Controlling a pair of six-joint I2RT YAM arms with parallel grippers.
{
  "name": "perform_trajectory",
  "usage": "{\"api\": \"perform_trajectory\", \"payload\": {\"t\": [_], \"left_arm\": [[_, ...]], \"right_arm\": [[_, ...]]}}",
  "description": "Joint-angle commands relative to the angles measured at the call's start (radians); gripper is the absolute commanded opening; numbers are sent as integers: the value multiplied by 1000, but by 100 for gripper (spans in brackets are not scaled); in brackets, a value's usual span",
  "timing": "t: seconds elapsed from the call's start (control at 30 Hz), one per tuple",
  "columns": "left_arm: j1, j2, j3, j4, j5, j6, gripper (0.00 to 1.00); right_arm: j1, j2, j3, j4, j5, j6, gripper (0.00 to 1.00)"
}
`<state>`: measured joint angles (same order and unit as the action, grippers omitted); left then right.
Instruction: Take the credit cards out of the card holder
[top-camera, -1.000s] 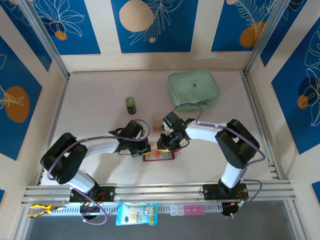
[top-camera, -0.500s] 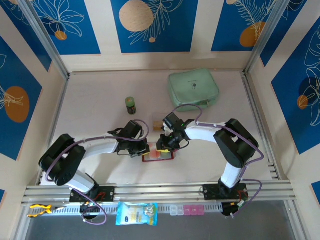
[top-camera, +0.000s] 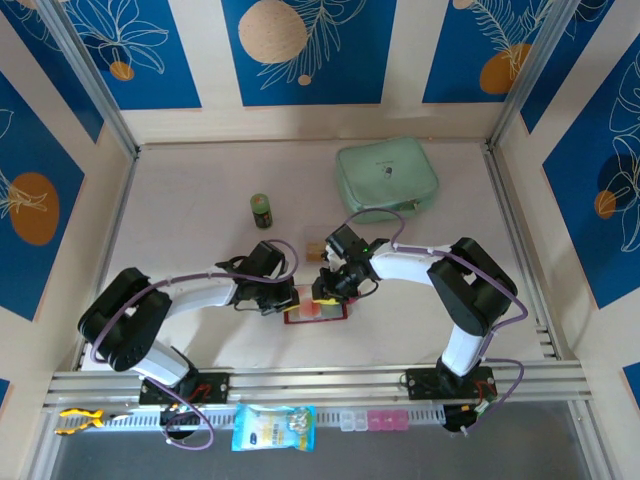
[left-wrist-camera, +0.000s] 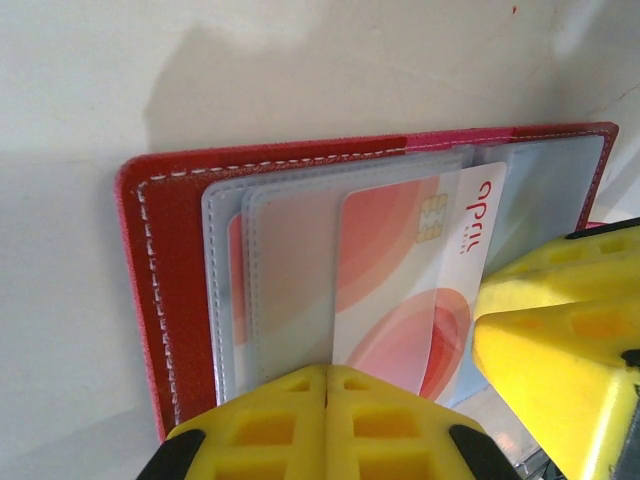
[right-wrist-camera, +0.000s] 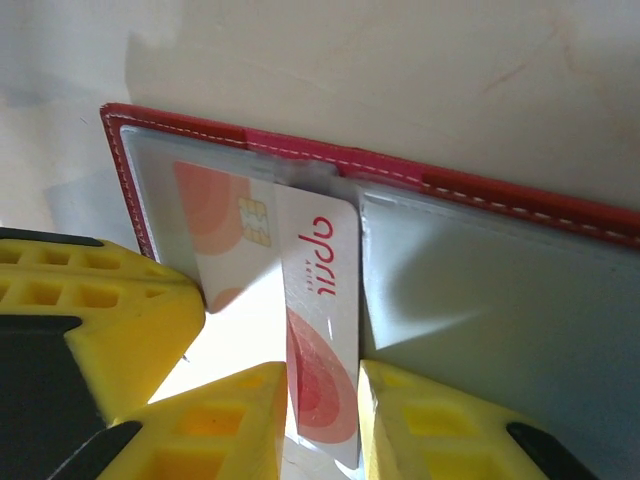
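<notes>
The red card holder (top-camera: 318, 312) lies open on the table, clear sleeves up (left-wrist-camera: 160, 300) (right-wrist-camera: 470, 190). A white credit card with red shapes (left-wrist-camera: 400, 270) (right-wrist-camera: 318, 330) sticks partly out of a sleeve. My right gripper (top-camera: 326, 292) (right-wrist-camera: 322, 400) is part open around the free end of this card, a yellow finger on each side. My left gripper (top-camera: 286, 298) (left-wrist-camera: 327, 375) is shut, jaws together with nothing between them, tips resting on the sleeves at the holder's left half. A small tan card-like piece (top-camera: 316, 249) lies just behind the right gripper.
A mint-green pouch (top-camera: 387, 178) sits at the back right and a small green bottle (top-camera: 261, 210) behind the left arm. A blue packet (top-camera: 273, 427) and a pink box (top-camera: 381, 420) lie below the front rail. Aluminium frame posts stand along both sides.
The left arm has shifted slightly. Both grippers and the card holder stay where they were.
</notes>
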<state>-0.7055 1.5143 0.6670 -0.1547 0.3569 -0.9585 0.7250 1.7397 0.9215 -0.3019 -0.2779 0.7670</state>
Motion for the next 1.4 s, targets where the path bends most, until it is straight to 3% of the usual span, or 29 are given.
{"api": "perform_trajectory", "payload": {"t": [0.0,0.57,1.03,1.37], "left_arm": [[-6,23,28,-57,-23,39,0],[-5,53,48,-85,-32,68,0],[-5,54,51,-80,-28,63,0],[-4,41,50,-83,-33,61,0]], "right_arm": [[-8,16,-18,15,-45,14,25],[-16,29,-42,61,-81,21,25],[-39,-10,-102,171,-142,51,18],[-45,-53,-111,119,-99,29,11]]}}
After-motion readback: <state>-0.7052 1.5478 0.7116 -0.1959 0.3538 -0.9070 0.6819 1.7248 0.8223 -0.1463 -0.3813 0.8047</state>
